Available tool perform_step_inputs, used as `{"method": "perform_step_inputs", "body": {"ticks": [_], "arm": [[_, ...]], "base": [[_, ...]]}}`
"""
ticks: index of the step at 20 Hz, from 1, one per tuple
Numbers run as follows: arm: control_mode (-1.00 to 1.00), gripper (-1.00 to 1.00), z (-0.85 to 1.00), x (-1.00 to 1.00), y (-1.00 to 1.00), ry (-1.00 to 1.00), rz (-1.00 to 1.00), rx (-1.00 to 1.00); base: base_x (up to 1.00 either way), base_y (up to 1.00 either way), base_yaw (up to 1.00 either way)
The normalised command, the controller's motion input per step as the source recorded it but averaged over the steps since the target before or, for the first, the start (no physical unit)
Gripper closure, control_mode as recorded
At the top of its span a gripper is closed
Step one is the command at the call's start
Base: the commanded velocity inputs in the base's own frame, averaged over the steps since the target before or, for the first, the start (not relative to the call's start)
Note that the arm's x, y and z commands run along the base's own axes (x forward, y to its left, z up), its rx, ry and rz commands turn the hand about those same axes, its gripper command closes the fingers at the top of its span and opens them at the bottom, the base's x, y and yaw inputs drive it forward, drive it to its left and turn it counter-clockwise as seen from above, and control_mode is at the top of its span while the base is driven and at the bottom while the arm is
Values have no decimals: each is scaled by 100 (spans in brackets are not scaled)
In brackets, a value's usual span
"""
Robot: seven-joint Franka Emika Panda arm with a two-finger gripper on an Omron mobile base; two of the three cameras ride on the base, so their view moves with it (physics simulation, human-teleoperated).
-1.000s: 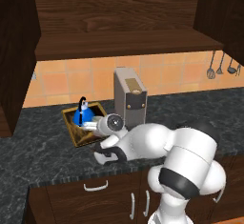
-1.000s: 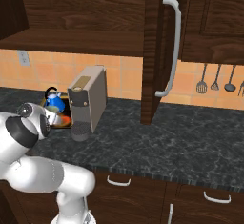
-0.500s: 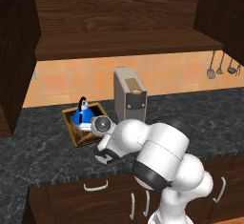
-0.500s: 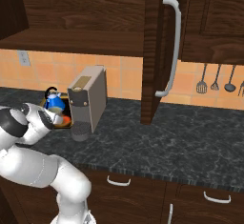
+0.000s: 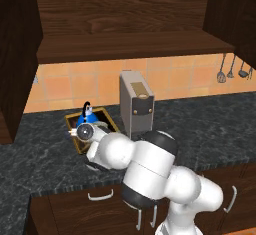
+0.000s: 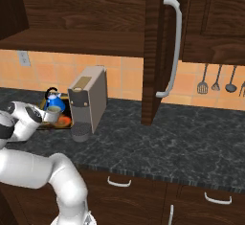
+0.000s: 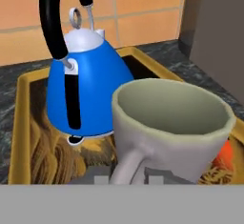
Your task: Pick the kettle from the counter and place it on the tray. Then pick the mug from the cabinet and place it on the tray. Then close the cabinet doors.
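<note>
Dark speckled stone makes up the desk [image 5: 210, 124], backed by orange tiles, with the tall grey coffee machine [image 6: 88, 102] standing on it just right of the tray [image 7: 21, 123]. Above, the cabinet [image 5: 125, 24] stands open, one of its doors [image 6: 160, 51] swung out with its silver bar handle facing the right base camera.

On the tray the blue kettle [image 7: 83, 94] sits upright toward the back, so that step looks done. The mug [image 7: 171, 130] is upright in front of it, just beside it, over the tray's surface near the orange blotch; whether its base touches the tray I cannot tell, since the bottom of the hand view cuts it off. Placing it in front leaves both things room inside the rim.

The arm is folded low and reaches left across the desk, its wrist roughly level and aimed at the tray. The gripper [image 7: 126, 180] sits right at the mug's handle side, but the finger tips are barely visible, so how far apart they stand, and whether they grip the mug, cannot be told. Closing the doors remains.
</note>
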Motion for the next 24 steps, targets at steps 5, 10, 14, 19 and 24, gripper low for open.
{"method": "perform_step_inputs", "body": {"ticks": [5, 10, 14, 19, 24], "arm": [[-100, 100, -72, 1, 6, 6, -10, -9], [-100, 100, -86, -2, 0, 8, -11, -8], [-100, 100, -77, -24, 0, 15, -14, 0], [-100, -100, -74, -22, -1, 17, -18, 0], [-100, -100, -10, -11, -12, 10, -16, 1]], "base": [[0, 0, 0], [0, 0, 0], [0, 0, 0], [0, 0, 0], [0, 0, 0]]}}
